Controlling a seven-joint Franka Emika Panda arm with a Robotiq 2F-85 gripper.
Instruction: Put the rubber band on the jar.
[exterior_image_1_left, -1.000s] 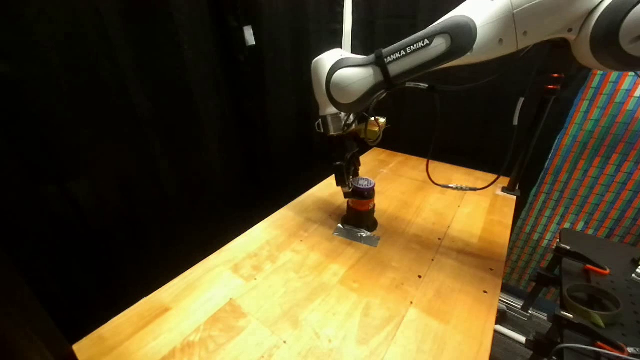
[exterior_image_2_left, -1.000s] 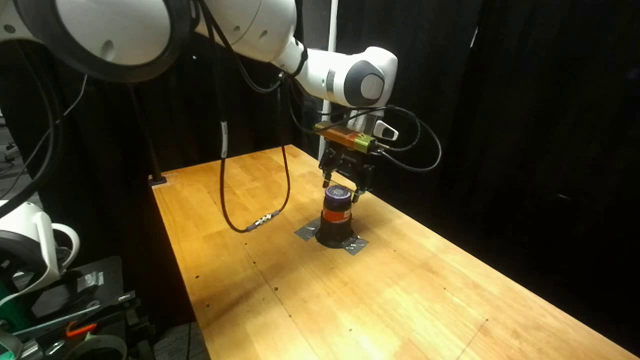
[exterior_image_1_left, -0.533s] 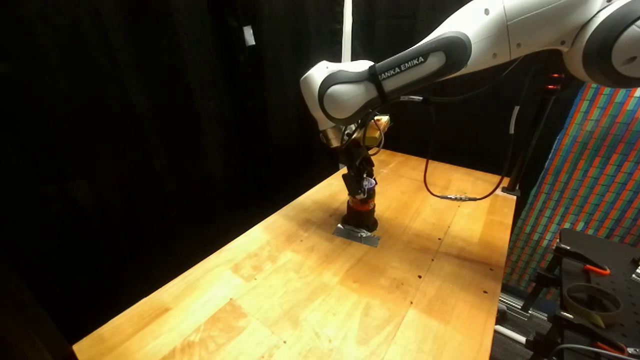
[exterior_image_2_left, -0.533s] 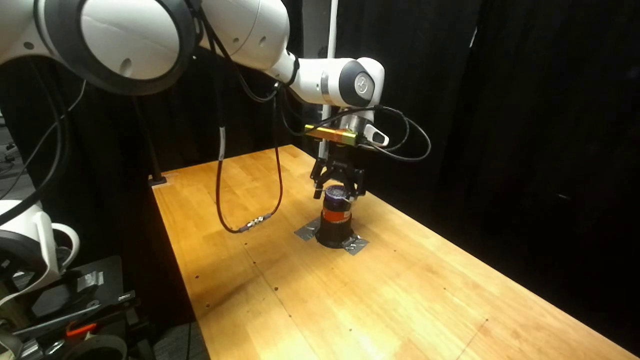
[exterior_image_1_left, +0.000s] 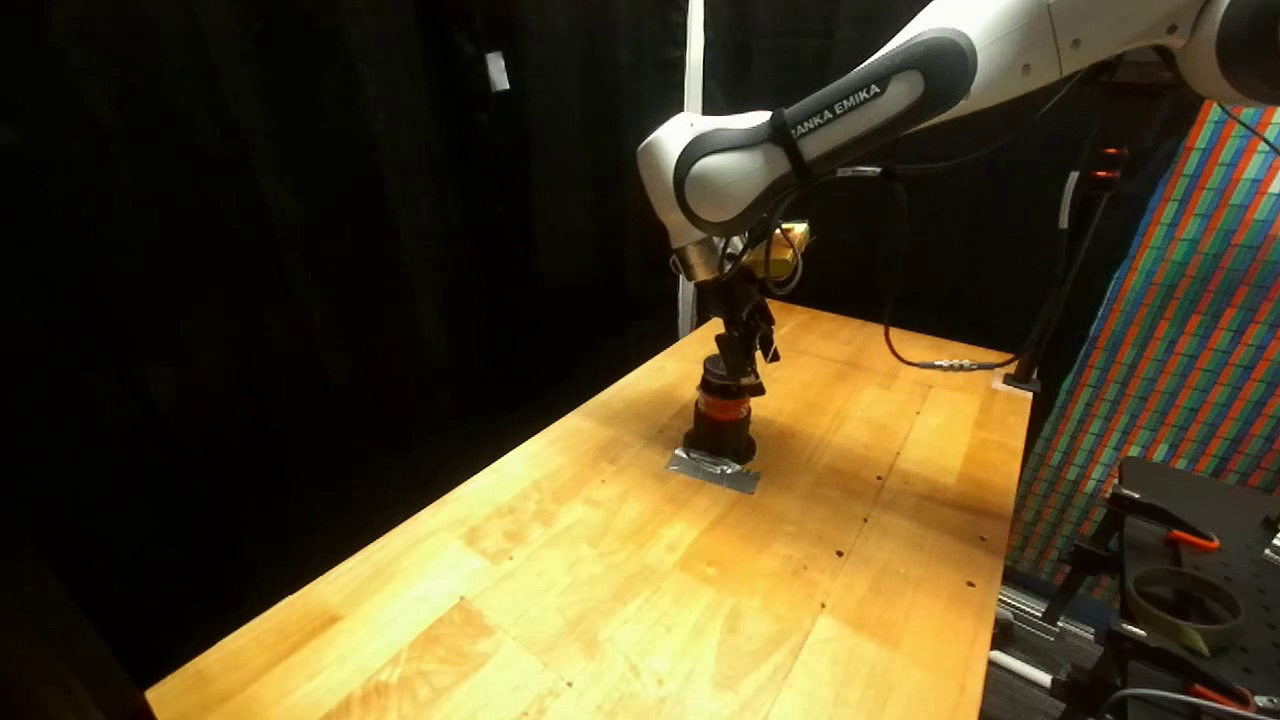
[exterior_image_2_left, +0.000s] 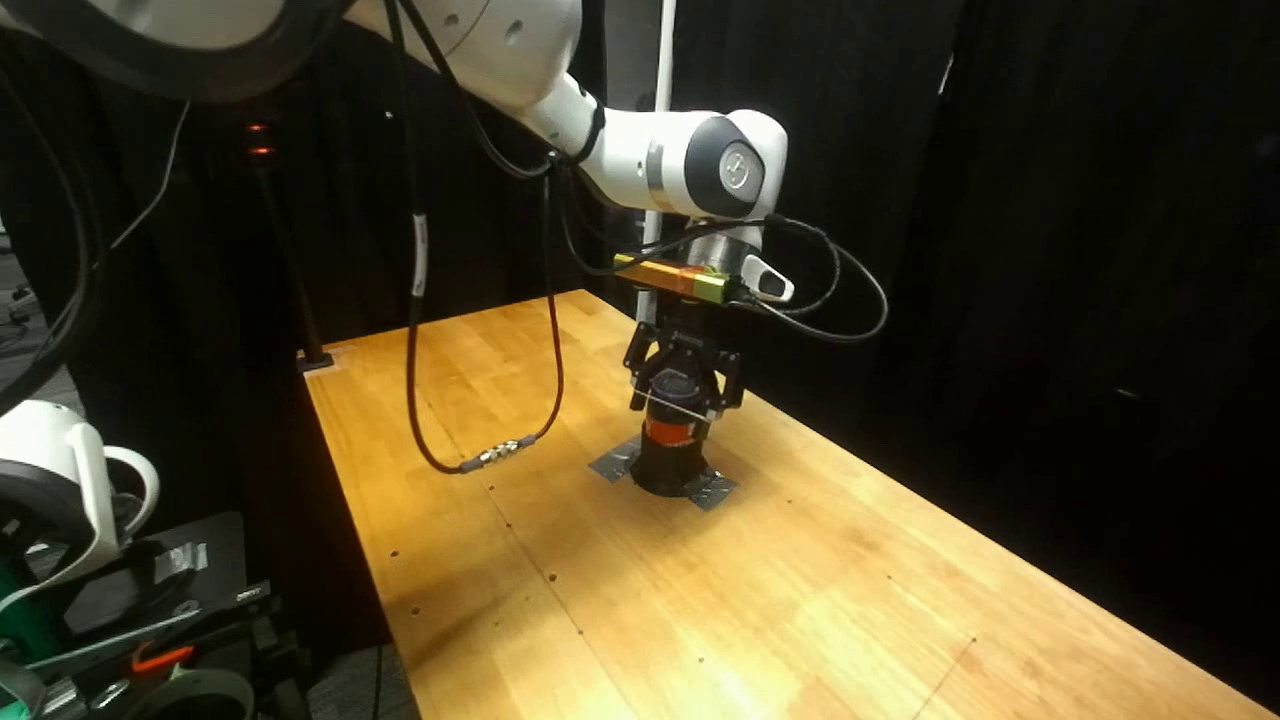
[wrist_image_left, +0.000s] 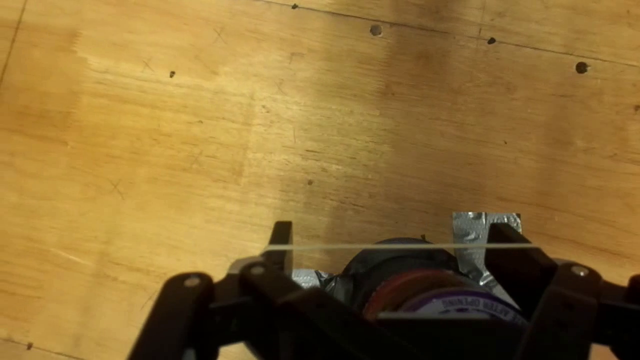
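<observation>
The jar stands upright on the wooden table, with a dark base, an orange-red middle and a purple-rimmed lid; it shows in both exterior views (exterior_image_1_left: 723, 408) (exterior_image_2_left: 670, 433) and partly in the wrist view (wrist_image_left: 392, 287). My gripper (wrist_image_left: 393, 235) is open, its fingers straddling the jar's upper part in an exterior view (exterior_image_2_left: 677, 408). The pale rubber band (wrist_image_left: 360, 246) is stretched between the two fingers. In an exterior view the rubber band (exterior_image_2_left: 675, 404) slants across the jar's near side below the lid. In the wrist view a second pale strip crosses the lid. The band's far side is hidden.
Silver tape (exterior_image_1_left: 713, 470) fixes the jar's base to the wooden table (exterior_image_1_left: 620, 580). A looped cable (exterior_image_2_left: 412, 380) hangs from the arm beside the jar. A black side cart with a tape roll (exterior_image_1_left: 1187, 607) stands beyond the table edge.
My gripper shifted sideways across the jar, right in an exterior view. The band, earlier at the lid's top, now crosses lower on the jar's near side. The jar stays put.
</observation>
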